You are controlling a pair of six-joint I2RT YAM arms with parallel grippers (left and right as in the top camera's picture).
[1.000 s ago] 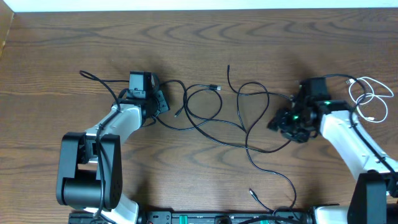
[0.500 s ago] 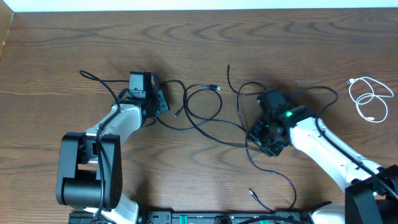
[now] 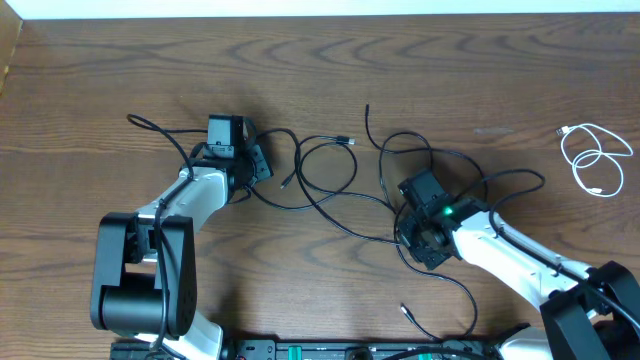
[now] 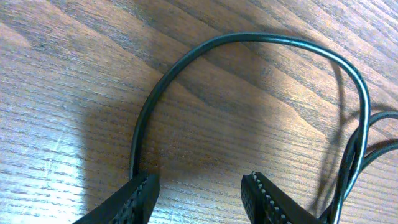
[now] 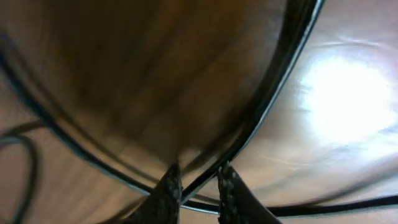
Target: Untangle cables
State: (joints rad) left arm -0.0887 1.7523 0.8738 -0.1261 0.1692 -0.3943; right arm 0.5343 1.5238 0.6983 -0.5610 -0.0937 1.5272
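Several black cables (image 3: 340,190) lie looped and crossed across the middle of the wooden table. A white cable (image 3: 597,160) is coiled apart at the far right. My right gripper (image 3: 420,250) is down in the right side of the tangle. In the right wrist view its jaws (image 5: 199,180) stand narrow, with one black cable (image 5: 273,81) running between the fingers. My left gripper (image 3: 260,165) rests at the tangle's left end. It is open (image 4: 200,193), and a black cable loop (image 4: 249,38) arcs ahead of it and drops beside the left finger.
The arm bases and a black strip with green parts (image 3: 350,350) line the near edge. A loose black plug end (image 3: 405,311) lies near the front. Another cable end (image 3: 132,119) reaches out at the left. The table's far edge runs along the top.
My right arm swung left, away from the white cable and into the black tangle. Its jaws narrowed around one black cable, and the loops there shifted. The left arm stayed still.
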